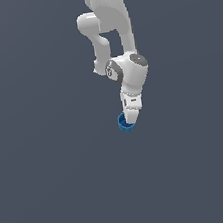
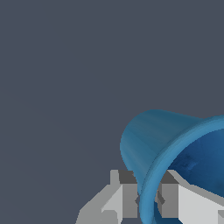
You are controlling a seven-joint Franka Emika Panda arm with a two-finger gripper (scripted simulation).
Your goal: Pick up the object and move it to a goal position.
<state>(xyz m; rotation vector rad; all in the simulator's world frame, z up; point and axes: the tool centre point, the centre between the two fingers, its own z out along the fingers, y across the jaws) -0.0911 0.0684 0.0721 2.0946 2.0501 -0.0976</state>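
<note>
The object, a small bright blue cup point(image 1: 124, 123) with a hollow top, sits at the tip of my white gripper point(image 1: 131, 118) in the exterior view. In the wrist view the blue cup point(image 2: 153, 140) is large and tilted, its open mouth turned toward the camera. My gripper point(image 2: 148, 202) is shut on the cup's rim, one grey finger point(image 2: 127, 197) outside the wall and the other inside the hollow. The cup's far side is hidden behind the gripper in the exterior view. No goal marker shows.
A plain dark grey-blue surface point(image 1: 53, 183) fills both views. The white arm point(image 1: 111, 12) comes down from the exterior view's top centre.
</note>
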